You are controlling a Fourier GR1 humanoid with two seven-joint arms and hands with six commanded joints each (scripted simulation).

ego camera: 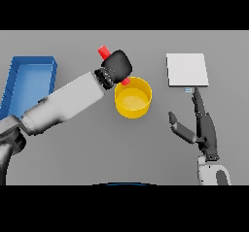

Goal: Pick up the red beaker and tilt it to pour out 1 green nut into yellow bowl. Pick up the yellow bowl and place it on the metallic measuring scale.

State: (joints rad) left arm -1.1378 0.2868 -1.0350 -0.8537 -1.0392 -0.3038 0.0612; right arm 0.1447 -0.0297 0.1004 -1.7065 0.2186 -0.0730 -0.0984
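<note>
My left hand [116, 65] is shut on the red beaker [103, 50], of which only the two ends show beyond the hand. The beaker is tilted, its lower end [126, 81] over the back rim of the yellow bowl [133, 98]. No green nut shows in the bowl or the beaker. The metallic measuring scale [187, 70], a pale square plate, lies at the back right. My right hand [200, 127] stands open to the right of the bowl, fingers straight and pointing toward the scale's front edge.
A blue tray [30, 83] lies at the left, partly under my left forearm [65, 102].
</note>
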